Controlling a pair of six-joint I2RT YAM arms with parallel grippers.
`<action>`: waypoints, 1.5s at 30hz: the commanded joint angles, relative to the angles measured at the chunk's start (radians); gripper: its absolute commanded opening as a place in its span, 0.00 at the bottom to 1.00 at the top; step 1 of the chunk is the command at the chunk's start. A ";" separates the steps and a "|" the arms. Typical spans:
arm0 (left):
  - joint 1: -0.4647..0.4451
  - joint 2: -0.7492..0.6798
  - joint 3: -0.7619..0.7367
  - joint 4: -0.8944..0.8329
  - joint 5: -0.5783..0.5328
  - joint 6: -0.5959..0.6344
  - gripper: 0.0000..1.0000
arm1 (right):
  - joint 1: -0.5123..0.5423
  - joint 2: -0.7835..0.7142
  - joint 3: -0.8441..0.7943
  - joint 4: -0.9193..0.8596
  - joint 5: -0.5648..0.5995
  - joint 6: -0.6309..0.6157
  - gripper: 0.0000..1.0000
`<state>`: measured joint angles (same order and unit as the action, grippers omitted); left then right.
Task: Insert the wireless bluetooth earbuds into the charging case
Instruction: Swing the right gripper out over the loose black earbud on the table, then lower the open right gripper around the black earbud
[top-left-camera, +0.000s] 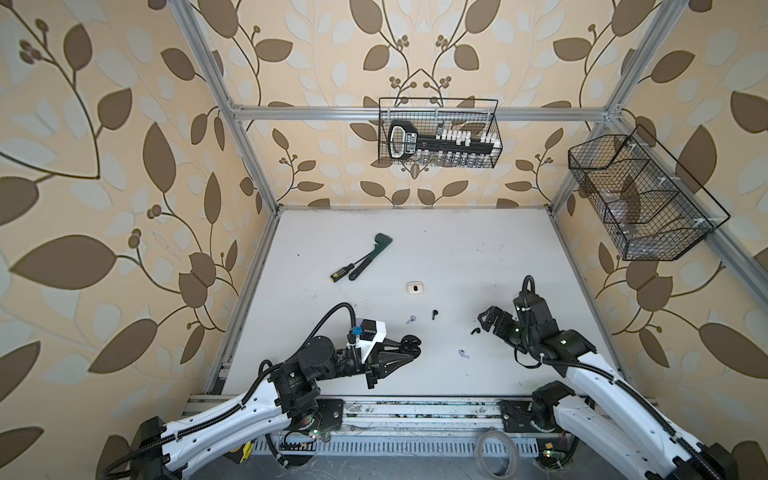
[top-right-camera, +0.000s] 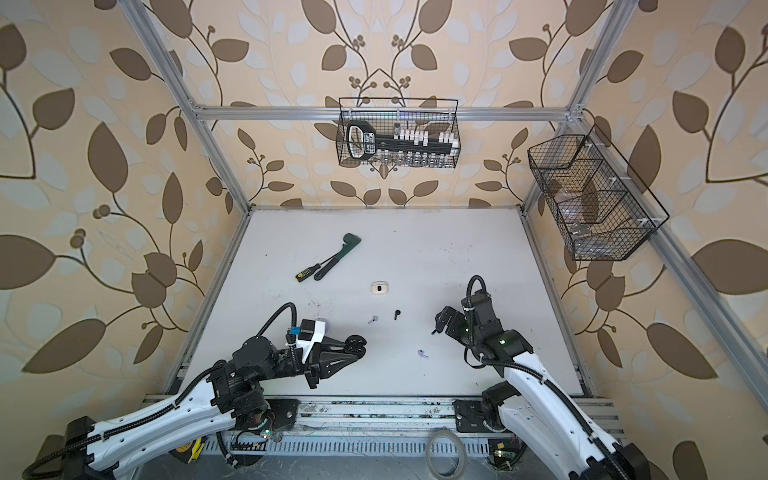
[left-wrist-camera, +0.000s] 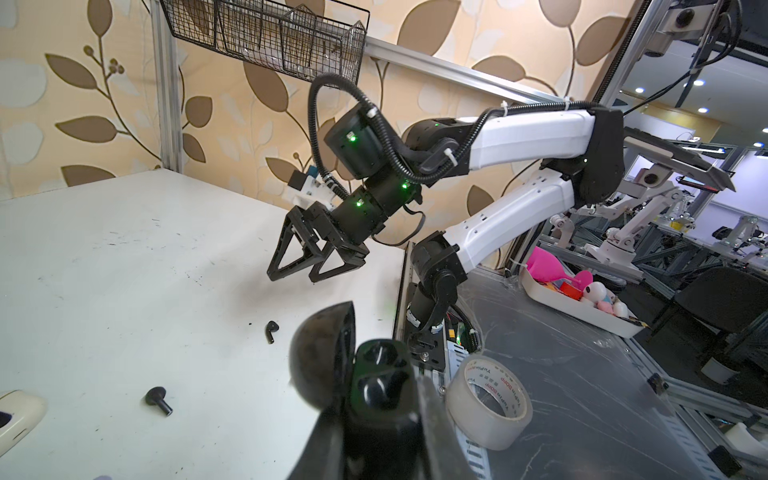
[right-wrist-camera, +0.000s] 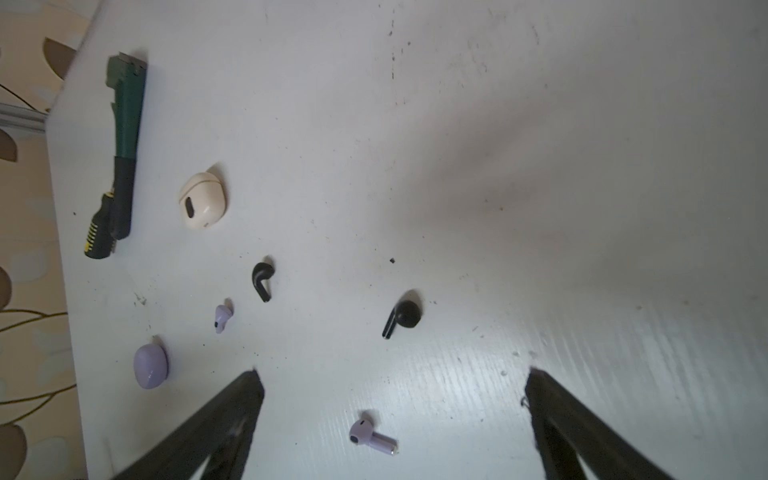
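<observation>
My left gripper (top-left-camera: 415, 349) is shut on a black charging case (left-wrist-camera: 378, 365) with its lid swung open, held well above the table's front. My right gripper (right-wrist-camera: 394, 374) hangs open over the table with nothing between its fingers. One lavender earbud (right-wrist-camera: 372, 436) lies below its jaws. A black earbud (right-wrist-camera: 401, 316) lies just beyond its tips, seen in a top view as the black earbud (top-left-camera: 475, 331). Farther off lie a second black earbud (top-left-camera: 434, 314) and a second lavender earbud (top-left-camera: 410, 319).
A shut cream case (top-left-camera: 414, 288) sits mid-table, and a lavender case (right-wrist-camera: 151, 365) lies by the left wrist. A green wrench (top-left-camera: 370, 257) and a screwdriver (top-left-camera: 343, 272) lie at the back left. A tape roll (left-wrist-camera: 490, 401) rests off the table's front edge. Wire baskets (top-left-camera: 440, 133) hang on the walls.
</observation>
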<state>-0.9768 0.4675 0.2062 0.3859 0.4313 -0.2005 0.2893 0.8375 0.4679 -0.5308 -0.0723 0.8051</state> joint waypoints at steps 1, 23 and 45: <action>-0.009 0.002 -0.004 0.040 0.021 -0.002 0.00 | -0.089 0.059 -0.029 0.018 -0.119 -0.137 1.00; -0.009 -0.021 0.005 0.013 0.024 0.002 0.00 | 0.282 0.412 0.209 -0.092 0.395 0.018 0.76; -0.010 -0.017 0.006 0.010 0.021 -0.005 0.00 | 0.366 0.637 0.252 -0.127 0.470 0.053 0.55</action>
<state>-0.9768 0.4538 0.2062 0.3626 0.4377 -0.2016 0.6468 1.4628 0.7132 -0.6140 0.3626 0.8310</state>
